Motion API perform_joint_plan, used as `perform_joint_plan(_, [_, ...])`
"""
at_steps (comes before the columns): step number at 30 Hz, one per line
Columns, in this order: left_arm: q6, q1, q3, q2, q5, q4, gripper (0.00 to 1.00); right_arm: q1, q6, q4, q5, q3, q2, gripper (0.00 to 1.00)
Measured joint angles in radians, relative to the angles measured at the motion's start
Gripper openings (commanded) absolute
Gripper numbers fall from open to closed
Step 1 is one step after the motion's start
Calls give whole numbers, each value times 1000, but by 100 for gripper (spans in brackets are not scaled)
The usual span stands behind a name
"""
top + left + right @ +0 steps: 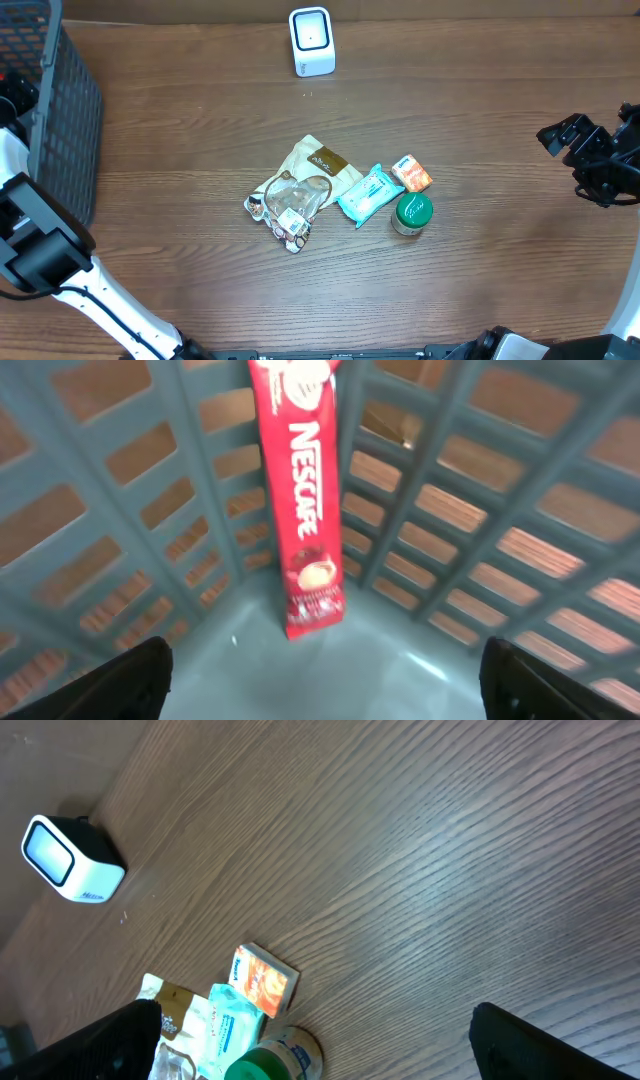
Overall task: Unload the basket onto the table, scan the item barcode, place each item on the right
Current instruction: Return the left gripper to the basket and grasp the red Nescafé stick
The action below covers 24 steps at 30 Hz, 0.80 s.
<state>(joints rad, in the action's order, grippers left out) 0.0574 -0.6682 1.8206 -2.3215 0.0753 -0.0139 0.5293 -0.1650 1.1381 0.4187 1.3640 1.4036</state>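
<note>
At the upper left of the overhead view, the left gripper (322, 665) is hanging inside the grey basket (62, 110). Its claw is spread wide and gripping nothing, above a red Nescafé sachet (305, 510) leaning against the basket wall. The white scanner (312, 42) is standing at top centre. At the right edge, the right gripper (318, 1038) is hovering wide open and empty.

NESCAFE, white lettering running lengthwise, on red stick sachet (305, 510)
</note>
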Motion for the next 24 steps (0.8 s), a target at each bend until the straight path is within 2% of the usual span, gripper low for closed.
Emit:
perform_joint_plan(6, [-14, 0, 5, -69, 8, 133, 82, 0, 0, 0, 0, 0, 0, 100])
perform_joint_plan(7, [-17, 0, 5, -81, 14, 158, 75, 0, -1, 0, 0, 0, 0, 100])
perform_joint_plan(10, [-46, 3, 9, -126, 40, 248, 70, 0, 0, 0, 0, 0, 0, 100])
perform_joint_plan(15, [-71, 7, 10, -162, 72, 289, 57, 0, 0, 0, 0, 0, 0, 100])
perform_joint_plan(17, [-76, 7, 10, -166, 83, 294, 43, 0, 0, 0, 0, 0, 0, 100])
perform_joint_plan(18, [-79, 7, 10, -168, 88, 296, 29, 0, 0, 0, 0, 0, 0, 100])
perform_joint_plan(20, [-84, 7, 10, -171, 102, 297, 7, 0, 0, 0, 0, 0, 0, 100])
perform_joint_plan(21, [-89, 8, 10, -172, 108, 299, 4, 0, 0, 0, 0, 0, 0, 100])
perform_joint_plan(24, [-87, 7, 10, -174, 113, 319, 4, 0, 0, 0, 0, 0, 0, 100])
